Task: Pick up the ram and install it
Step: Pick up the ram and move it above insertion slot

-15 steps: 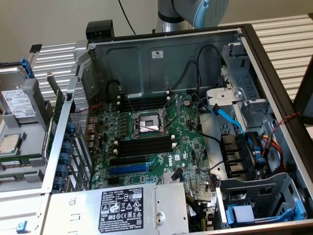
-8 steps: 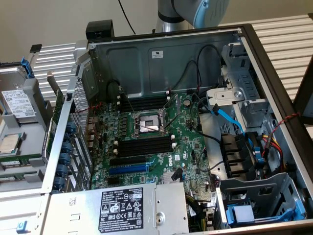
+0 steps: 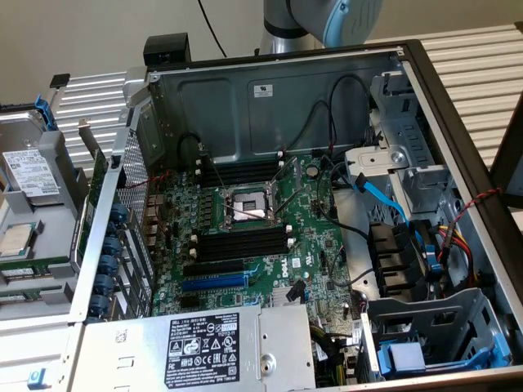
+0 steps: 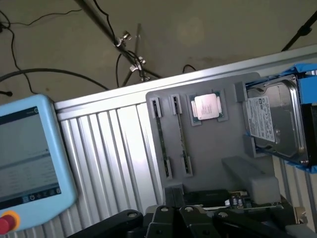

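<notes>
Wrist view — gripper [image 4: 190, 214] clear of the ram [image 4: 213, 197] (green edge) — exterior view's power-supply label [image 3: 214, 347] reads DELL.

The motherboard [image 3: 315, 245] lies in the case [image 3: 270, 102]; the processor [image 4: 207, 106] on the tray [image 4: 208, 148].

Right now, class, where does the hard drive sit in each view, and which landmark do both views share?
Exterior view: the hard drive lies label up at the exterior view's far left, outside the computer case.
Wrist view: the hard drive sits in a blue-edged bracket at the end of the grey tray, beside the processor chip.
Shared landmark: the processor chip, close to the drive in both views.
</notes>
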